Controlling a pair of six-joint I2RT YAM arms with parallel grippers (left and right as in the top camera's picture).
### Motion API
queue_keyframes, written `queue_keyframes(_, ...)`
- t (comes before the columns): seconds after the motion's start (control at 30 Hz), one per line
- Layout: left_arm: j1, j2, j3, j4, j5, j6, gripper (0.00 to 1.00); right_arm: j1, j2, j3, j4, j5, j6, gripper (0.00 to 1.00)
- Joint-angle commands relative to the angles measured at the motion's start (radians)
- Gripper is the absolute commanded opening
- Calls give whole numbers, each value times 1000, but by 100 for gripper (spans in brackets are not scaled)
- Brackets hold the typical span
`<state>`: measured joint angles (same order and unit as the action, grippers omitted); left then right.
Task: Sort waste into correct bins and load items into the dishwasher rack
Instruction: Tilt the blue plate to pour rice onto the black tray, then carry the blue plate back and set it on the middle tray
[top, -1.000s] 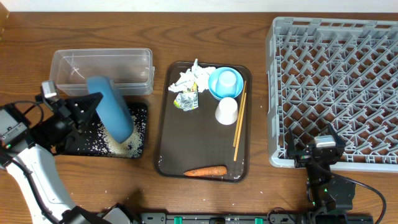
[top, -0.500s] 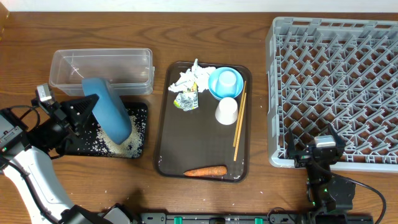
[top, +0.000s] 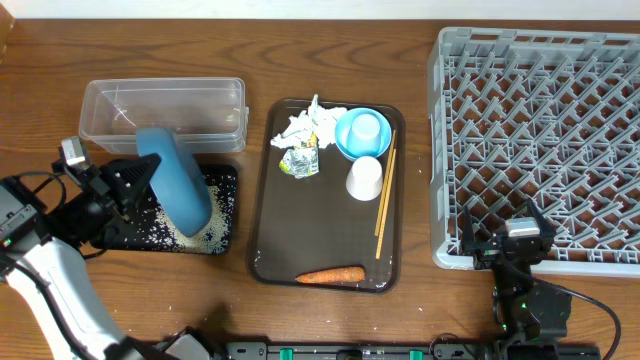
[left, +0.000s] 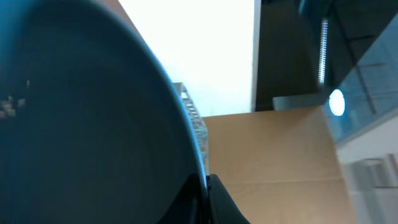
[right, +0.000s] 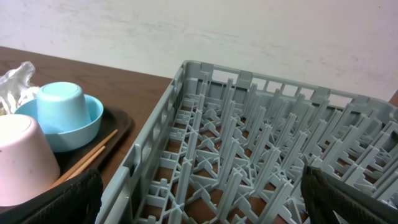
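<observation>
At nine o'clock on the tabletop (top: 330, 60), left fingers (top: 138, 175) clamp the blue dish (top: 178, 180). At five, beside the grey rack (top: 540, 140), right fingers (right: 348, 199) gape; bare wood spans twelve.

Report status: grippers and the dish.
Left gripper shut on blue dish, tipped over black tray, rice below. Right gripper open beside dishwasher rack. Nothing in the way.

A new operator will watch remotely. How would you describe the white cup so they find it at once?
Start at the dark brown serving tray in the table's middle, left of the grey rack. On its right half, the white cup stands just in front of the light-blue bowl, beside the chopsticks. It alone is white and smooth, unlike the crumpled tissue.
</observation>
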<state>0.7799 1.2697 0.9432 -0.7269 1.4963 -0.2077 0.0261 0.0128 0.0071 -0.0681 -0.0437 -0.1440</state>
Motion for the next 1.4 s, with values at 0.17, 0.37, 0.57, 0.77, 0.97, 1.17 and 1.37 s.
queue_keyframes(0.17, -15, -151, 20, -2, -72, 16, 6, 14, -2, -2, -4, 10, -10, 99)
queue_keyframes(0.37, -75, -225, 20, 18, -260, -9, 6, 14, -2, -1, -4, 10, -11, 99)
queue_keyframes(0.57, -92, -206, 20, 22, -220, -7, 6, 14, -2, -1, -4, 10, -10, 99)
queue_keyframes(0.77, -92, -191, 20, -5, -252, 37, 6, 14, -2, -1, -4, 10, -10, 99)
queue_keyframes(0.97, -93, -193, 20, 26, -143, 42, 6, 14, -2, -2, -4, 10, -11, 99)
queue_keyframes(1.17, -113, -204, 20, 12, -159, 42, 6, 14, -2, -1, -4, 10, -11, 99)
queue_keyframes(1.37, -179, -212, 20, -25, -383, 61, 6, 14, -2, -1, -4, 10, -10, 99)
